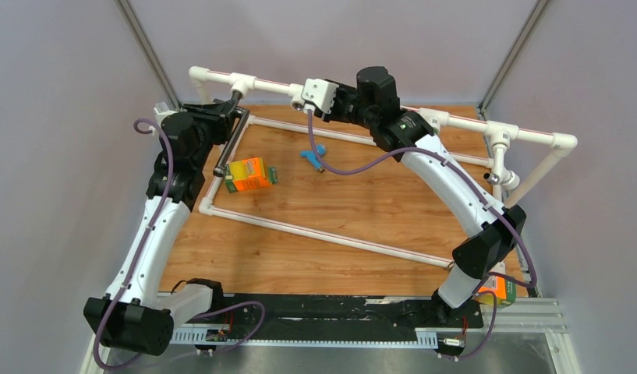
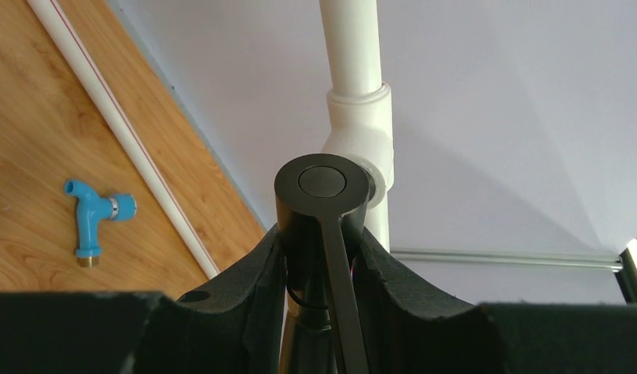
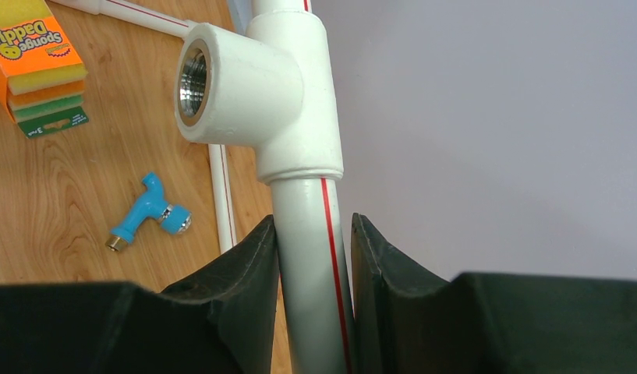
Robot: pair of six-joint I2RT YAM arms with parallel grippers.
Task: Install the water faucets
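Both arms stretched to the rear rail of the white pipe frame (image 1: 533, 135), grippers closed.
The left arm (image 1: 155, 226) arched toward the frame's left rear corner, the left gripper (image 2: 319, 234) clamped on the dark faucet (image 2: 321, 183). The right arm (image 1: 447, 179) bent leftward along that rail, the right gripper (image 3: 313, 234) pinching the frame's pipe beside a tee.

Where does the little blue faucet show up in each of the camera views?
Top external: the blue faucet lies mid-table on the wooden table, right of the orange sponge box.
Left wrist: far left, at mid-height.
Right wrist: lower left, below the sponge box.
Shared landmark: the white floor pipe running close beside it.
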